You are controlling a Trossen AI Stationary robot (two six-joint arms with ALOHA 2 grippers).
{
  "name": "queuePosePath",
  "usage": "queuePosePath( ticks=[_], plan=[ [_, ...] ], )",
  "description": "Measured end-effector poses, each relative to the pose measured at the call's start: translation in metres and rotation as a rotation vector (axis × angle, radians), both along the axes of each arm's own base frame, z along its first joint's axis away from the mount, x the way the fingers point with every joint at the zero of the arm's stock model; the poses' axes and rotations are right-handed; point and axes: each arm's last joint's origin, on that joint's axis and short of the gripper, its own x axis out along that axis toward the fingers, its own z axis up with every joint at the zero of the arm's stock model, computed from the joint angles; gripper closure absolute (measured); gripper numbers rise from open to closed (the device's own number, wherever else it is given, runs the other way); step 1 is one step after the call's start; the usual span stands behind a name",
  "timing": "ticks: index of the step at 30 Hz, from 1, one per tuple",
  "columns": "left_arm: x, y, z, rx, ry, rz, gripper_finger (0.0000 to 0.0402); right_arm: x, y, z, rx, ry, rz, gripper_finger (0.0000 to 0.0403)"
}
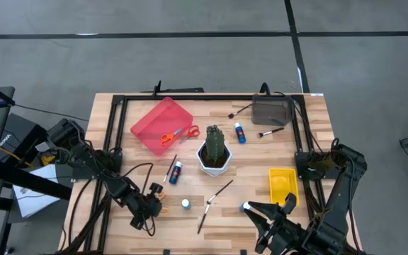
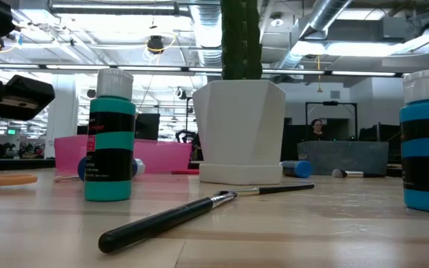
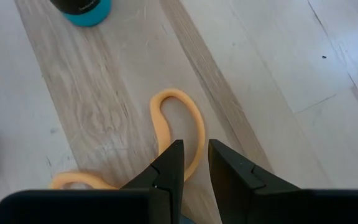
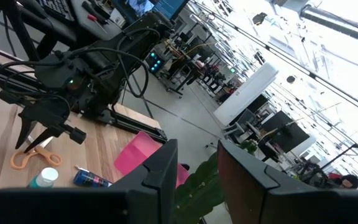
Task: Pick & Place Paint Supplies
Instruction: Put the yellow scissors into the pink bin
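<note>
Small orange-handled scissors (image 3: 179,118) lie flat on the table near its front left, also seen in the right wrist view (image 4: 28,159). My left gripper (image 3: 196,146) slants down onto them and is closing on one handle loop. A teal paint bottle (image 2: 110,138) stands upright beside them, and a dark paintbrush (image 2: 192,212) lies in front of it. My right gripper (image 4: 197,162) hovers level above the front right (image 1: 259,212), open and holding nothing. A blue bottle (image 1: 246,207) stands on the table next to it. My left gripper is about to pinch one side of an orange handle loop (image 3: 199,132) between its two fingers. The fingers come slanting down from above. The scissors rest flat on the wood, and the other loop (image 3: 73,180) lies beside the fingers.
The cactus in its white pot (image 1: 214,149) stands mid-table. A pink tray (image 1: 151,117) at the far left holds another pair of orange scissors (image 1: 172,136). There is a yellow bin (image 1: 283,185) on the right and a grey box (image 1: 271,110) at the far right. Bottles (image 1: 240,132) and brushes (image 1: 243,108) lie scattered.
</note>
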Motion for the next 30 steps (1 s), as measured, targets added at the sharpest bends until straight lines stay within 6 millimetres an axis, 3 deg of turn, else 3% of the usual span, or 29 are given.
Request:
queuePosePath(
  ticks=[11,16,22,30],
  plan=[
    [0.004,-0.002,-0.020,0.048,0.057,-0.003,0.0334,0.000,0.000,0.000,0.004,-0.003,0.000,0.0294],
    [0.003,-0.002,-0.020,0.041,0.058,0.010,0.0342,0.000,-0.001,0.000,0.010,-0.006,0.000,0.0294],
    [0.003,-0.002,-0.021,0.024,0.073,0.048,0.0394,-0.001,-0.001,-0.001,0.010,-0.006,0.000,0.0294],
    [0.003,-0.002,-0.013,-0.028,0.051,0.035,0.0398,-0.001,-0.001,-0.001,0.011,-0.005,0.001,0.0294]
  ],
)
